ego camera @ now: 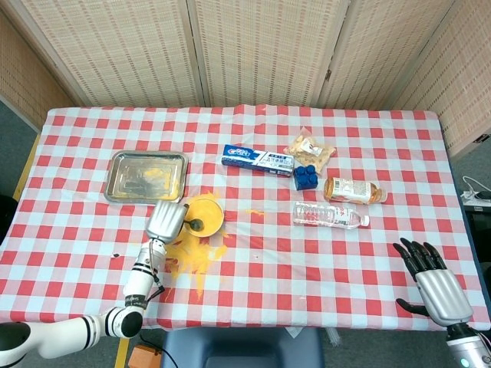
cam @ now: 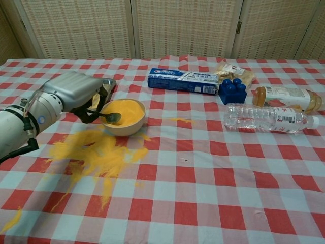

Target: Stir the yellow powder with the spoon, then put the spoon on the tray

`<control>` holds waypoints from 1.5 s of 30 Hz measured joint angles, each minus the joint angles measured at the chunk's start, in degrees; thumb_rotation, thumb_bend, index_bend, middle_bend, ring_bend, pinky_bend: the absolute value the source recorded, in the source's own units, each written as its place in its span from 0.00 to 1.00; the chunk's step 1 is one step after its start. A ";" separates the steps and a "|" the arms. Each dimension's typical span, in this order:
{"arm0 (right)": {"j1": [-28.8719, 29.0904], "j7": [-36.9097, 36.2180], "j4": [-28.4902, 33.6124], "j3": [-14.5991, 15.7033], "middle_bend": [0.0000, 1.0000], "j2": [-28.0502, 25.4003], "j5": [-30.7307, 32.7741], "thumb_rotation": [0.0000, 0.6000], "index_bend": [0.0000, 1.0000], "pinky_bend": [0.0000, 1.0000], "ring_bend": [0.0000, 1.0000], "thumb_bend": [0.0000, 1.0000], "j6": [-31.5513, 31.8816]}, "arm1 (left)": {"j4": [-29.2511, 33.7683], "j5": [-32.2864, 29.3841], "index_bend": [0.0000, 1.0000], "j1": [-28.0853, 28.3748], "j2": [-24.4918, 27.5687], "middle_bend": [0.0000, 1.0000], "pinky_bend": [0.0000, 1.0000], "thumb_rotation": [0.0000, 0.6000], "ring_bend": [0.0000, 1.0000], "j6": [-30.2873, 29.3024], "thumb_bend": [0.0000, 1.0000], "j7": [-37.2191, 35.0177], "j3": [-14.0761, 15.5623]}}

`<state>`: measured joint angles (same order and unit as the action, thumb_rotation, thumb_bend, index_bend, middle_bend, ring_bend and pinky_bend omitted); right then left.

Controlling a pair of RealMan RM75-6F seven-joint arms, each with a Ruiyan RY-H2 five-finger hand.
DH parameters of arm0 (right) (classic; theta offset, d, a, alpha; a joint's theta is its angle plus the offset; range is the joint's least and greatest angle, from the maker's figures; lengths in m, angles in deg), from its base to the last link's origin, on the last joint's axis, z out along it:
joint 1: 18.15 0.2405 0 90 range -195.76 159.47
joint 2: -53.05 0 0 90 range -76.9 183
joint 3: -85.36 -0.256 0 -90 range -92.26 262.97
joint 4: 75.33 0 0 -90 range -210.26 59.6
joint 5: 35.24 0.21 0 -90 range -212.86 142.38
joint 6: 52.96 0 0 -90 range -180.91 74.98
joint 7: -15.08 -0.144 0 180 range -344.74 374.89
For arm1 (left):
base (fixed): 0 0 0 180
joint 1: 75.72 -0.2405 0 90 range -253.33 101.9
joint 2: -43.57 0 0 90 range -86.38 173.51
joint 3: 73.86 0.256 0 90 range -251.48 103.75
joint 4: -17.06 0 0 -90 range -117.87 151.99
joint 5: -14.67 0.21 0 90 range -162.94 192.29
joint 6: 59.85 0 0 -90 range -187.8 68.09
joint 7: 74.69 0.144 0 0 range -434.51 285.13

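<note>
Left hand (cam: 76, 94) grasping the spoon (cam: 110, 118), its scoop dipped into the yellow powder (cam: 124, 111) in the bowl (cam: 127, 127). Tray (ego camera: 146, 175) just behind the bowl on the counter (ego camera: 307, 261). Spilled powder (cam: 96, 152) before the bowl. Right hand (ego camera: 435, 285) released, fingers spread, at the counter's near right edge.

Behind your table (ego camera: 430, 146) stands a folding screen (ego camera: 261, 50) of pale woven panels in light wooden frames, closing off the whole back of the scene. The table wears a red-and-white checked cloth (cam: 213, 203), evenly lit with only soft shadows. You can see grey floor (ego camera: 17, 130) past the table's left edge with a yellow line (ego camera: 23, 188) on it, and a white power strip (ego camera: 477, 198) with cables on the floor to the right.
</note>
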<state>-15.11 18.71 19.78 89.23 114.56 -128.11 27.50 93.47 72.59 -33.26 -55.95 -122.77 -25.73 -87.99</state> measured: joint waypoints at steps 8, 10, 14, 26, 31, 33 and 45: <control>-0.06 -0.02 0.22 0.20 0.00 -0.11 -0.46 1.00 0.00 0.00 0.00 0.02 0.28 | 2.83 0.21 0.50 0.55 0.72 1.00 1.00 1.00 1.00 -2.00 0.74 1.08 0.64; -0.11 -0.08 0.23 0.25 0.00 -0.16 -0.55 1.00 0.00 0.00 0.00 0.02 0.39 | 3.24 0.18 0.49 0.68 0.90 1.00 1.00 1.00 1.00 -2.44 0.73 1.18 0.64; -0.13 -0.20 0.25 0.33 0.00 -0.25 -0.69 1.00 0.00 0.00 0.00 0.02 0.48 | 3.94 -0.15 0.48 0.58 1.74 1.00 1.00 1.00 1.00 -3.02 0.71 1.05 0.62; -0.28 -0.20 0.52 0.55 0.00 -0.38 -1.31 1.00 0.00 0.00 0.00 0.02 0.95 | 12.11 -7.12 0.41 -1.80 9.86 1.00 1.00 1.00 1.00 -2.08 0.55 2.06 2.16; -0.29 0.04 0.57 0.72 0.00 -0.28 -1.55 1.00 0.00 0.00 0.00 0.02 0.88 | 15.36 -8.99 0.40 -2.87 12.87 1.00 1.00 1.00 1.00 -1.69 0.54 2.17 3.84; -0.31 0.17 0.63 0.78 0.00 -0.26 -1.75 1.00 0.00 0.00 0.00 0.02 0.94 | 15.48 -9.13 0.40 -2.89 12.98 1.00 1.00 1.00 1.00 -1.68 0.54 2.20 3.99; -0.80 -0.48 0.79 1.37 0.00 -0.70 -3.50 1.00 0.00 0.00 0.00 0.02 2.39 | 23.59 -9.73 0.42 -3.39 16.08 1.00 1.00 1.00 1.00 -3.17 0.54 2.81 7.67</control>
<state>-15.90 18.24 20.57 90.60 113.87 -131.62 29.89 117.07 62.86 -36.65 -39.87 -125.94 -22.92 -80.32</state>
